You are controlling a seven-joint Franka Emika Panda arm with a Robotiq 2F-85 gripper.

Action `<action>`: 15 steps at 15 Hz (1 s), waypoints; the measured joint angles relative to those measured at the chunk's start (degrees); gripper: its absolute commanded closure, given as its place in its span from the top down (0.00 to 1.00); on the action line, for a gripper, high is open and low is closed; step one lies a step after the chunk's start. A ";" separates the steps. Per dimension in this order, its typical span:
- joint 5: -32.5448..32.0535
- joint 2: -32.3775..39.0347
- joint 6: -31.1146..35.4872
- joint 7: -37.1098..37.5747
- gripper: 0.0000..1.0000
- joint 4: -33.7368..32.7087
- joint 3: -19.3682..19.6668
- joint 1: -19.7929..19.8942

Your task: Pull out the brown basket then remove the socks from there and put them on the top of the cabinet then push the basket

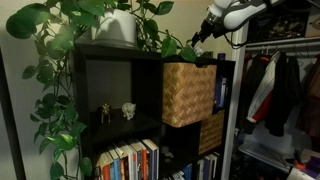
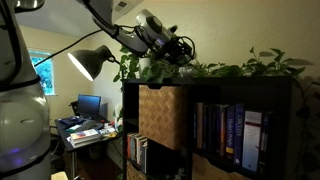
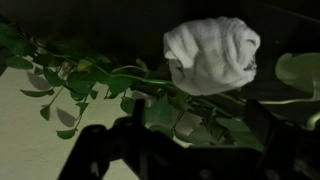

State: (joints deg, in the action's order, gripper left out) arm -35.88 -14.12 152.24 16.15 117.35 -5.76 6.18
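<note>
The brown basket point(image 1: 188, 92) of light woven wicker sticks out from the upper compartment of the dark cabinet point(image 1: 110, 100); both also show in an exterior view, basket point(image 2: 160, 115) and cabinet point(image 2: 230, 90). My gripper point(image 1: 197, 38) hovers over the cabinet top among the plant leaves, above the basket point(image 2: 185, 45). In the wrist view a rolled white pair of socks point(image 3: 212, 55) lies on the dark cabinet top beyond my fingers. My gripper point(image 3: 185, 125) is open, with only leaves between its fingers.
A trailing plant in a white pot point(image 1: 118, 28) covers the cabinet top. A smaller darker basket point(image 1: 211, 130) and books point(image 1: 130, 160) fill lower compartments. A clothes rack point(image 1: 285, 90) stands beside the cabinet. A lamp point(image 2: 90, 62) and desk point(image 2: 88, 130) stand behind.
</note>
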 measured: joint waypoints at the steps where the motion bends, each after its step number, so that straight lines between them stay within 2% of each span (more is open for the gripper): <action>1: -0.18 -0.43 -0.30 0.13 1.00 0.00 -0.14 0.00; 4: 0.70 -1.92 -4.16 0.02 1.00 0.01 -0.94 -0.48; 10: 9.44 -5.20 -19.34 -3.46 1.00 0.01 -2.34 -4.50; 15: 14.78 -5.60 -25.03 -6.07 1.00 0.48 -2.27 -5.43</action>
State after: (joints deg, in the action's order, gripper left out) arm -21.10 -19.72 127.21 10.07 117.83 -8.04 0.75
